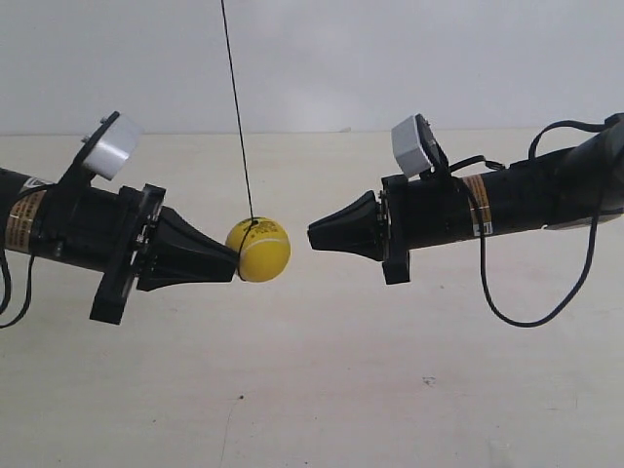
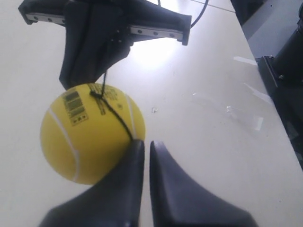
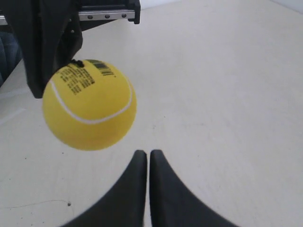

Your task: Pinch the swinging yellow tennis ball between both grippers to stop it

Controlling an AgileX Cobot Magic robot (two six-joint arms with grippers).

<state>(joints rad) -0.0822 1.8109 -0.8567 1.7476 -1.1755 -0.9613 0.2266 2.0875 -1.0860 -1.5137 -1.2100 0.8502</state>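
Observation:
The yellow tennis ball [image 1: 258, 250] hangs on a thin dark string [image 1: 237, 107] between the two arms. My left gripper [image 1: 234, 265], the arm at the exterior view's left, is shut and its cone tip touches the ball's side. In the left wrist view the ball [image 2: 90, 132] rests against one fingertip of this gripper [image 2: 143, 143], off to one side of the slit. My right gripper [image 1: 312, 237] is shut too, with a small gap to the ball. The right wrist view shows the ball [image 3: 89, 105] apart from that gripper [image 3: 144, 152], with the left cone [image 3: 47, 47] behind it.
A beige table [image 1: 322, 390] lies below and a white wall behind. A black cable [image 1: 526, 317] loops down from the right arm. Dark equipment [image 2: 284, 71] stands past the table's edge, and clear tape scraps [image 2: 246, 118] lie on the table.

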